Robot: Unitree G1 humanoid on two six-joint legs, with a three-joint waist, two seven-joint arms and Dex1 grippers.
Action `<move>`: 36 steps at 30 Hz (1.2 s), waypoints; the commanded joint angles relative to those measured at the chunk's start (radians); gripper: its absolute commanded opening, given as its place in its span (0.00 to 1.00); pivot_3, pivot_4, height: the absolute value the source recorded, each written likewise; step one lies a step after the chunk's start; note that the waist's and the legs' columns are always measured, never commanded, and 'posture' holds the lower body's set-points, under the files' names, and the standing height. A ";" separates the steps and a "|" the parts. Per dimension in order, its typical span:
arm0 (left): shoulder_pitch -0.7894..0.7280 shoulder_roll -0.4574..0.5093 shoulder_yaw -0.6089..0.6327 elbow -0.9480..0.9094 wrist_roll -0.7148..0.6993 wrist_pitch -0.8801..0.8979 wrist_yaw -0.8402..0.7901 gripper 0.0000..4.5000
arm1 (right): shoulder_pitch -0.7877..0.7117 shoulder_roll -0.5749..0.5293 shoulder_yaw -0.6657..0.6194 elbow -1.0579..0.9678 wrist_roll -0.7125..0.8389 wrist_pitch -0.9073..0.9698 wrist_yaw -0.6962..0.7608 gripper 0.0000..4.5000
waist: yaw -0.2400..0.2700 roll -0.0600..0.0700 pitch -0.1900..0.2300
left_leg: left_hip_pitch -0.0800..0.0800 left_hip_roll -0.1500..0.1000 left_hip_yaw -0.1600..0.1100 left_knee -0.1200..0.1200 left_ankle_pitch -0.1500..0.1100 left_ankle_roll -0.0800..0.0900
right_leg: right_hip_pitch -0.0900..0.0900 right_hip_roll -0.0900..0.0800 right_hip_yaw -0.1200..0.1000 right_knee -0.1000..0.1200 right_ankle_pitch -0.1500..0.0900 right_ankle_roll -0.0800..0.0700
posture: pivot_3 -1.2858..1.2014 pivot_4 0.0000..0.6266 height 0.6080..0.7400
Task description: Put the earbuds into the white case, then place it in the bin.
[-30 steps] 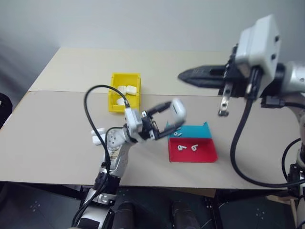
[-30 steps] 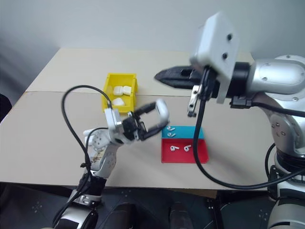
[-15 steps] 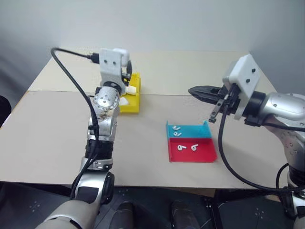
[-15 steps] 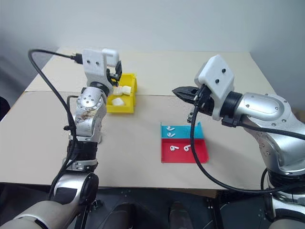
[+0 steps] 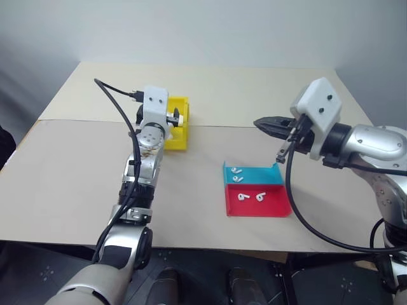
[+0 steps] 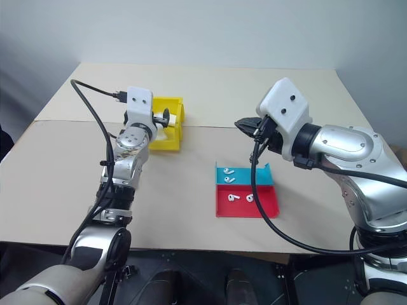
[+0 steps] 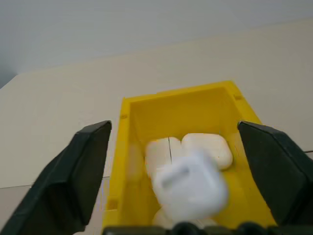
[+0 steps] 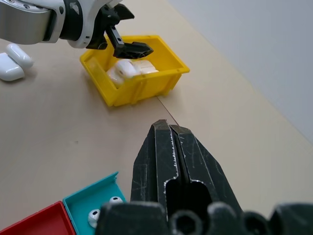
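My left gripper (image 7: 173, 127) is open, level over the near end of the yellow bin (image 7: 128, 147). A white case (image 7: 190, 188) shows loose between its spread fingers, touching neither, above three other white cases (image 7: 205, 147) lying in the bin (image 6: 170, 105). My right gripper (image 5: 262, 122) is shut and empty, hovering over the table behind the trays. Tiny white earbuds lie in the teal tray (image 5: 236, 170) and the red tray (image 5: 241, 197).
The teal tray (image 5: 264, 176) and the red tray (image 5: 273, 204) lie one behind the other right of centre. Two more white cases (image 8: 10, 61) lie on the table by my left arm. A black cable loops over that arm.
My left arm swung the white case from beside the trays to the bin, turned level and opened; the case has left its fingers. My right gripper sank a little and stayed shut.
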 commanded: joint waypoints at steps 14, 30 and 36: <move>0.403 0.281 0.073 -0.558 -0.495 -0.030 -0.707 0.99 | 0.453 -0.176 -0.241 -0.032 -0.056 -0.320 0.310 0.00 | -0.007 0.000 0.000 | 0.001 0.001 0.001 -0.002 0.000 0.000 | 0.000 0.000 0.001 0.000 0.000 0.000 | 0.52 0.24 1.00; 0.811 0.804 0.445 -0.871 -0.868 0.107 -1.136 0.99 | 0.705 -0.271 -0.638 0.200 -0.023 -0.621 0.728 0.00 | -0.004 0.000 0.000 | 0.009 0.002 0.004 -0.002 0.000 0.000 | 0.005 0.000 0.002 0.001 -0.001 -0.001 | 0.52 0.24 1.00; 0.830 0.822 0.442 -0.849 -0.830 0.077 -1.130 0.99 | 0.676 -0.267 -0.565 0.225 -0.042 -0.651 0.705 0.00 | -0.004 0.000 0.000 | 0.009 0.002 0.004 -0.002 0.000 0.000 | 0.005 0.000 0.002 0.001 -0.002 -0.001 | 0.52 0.24 1.00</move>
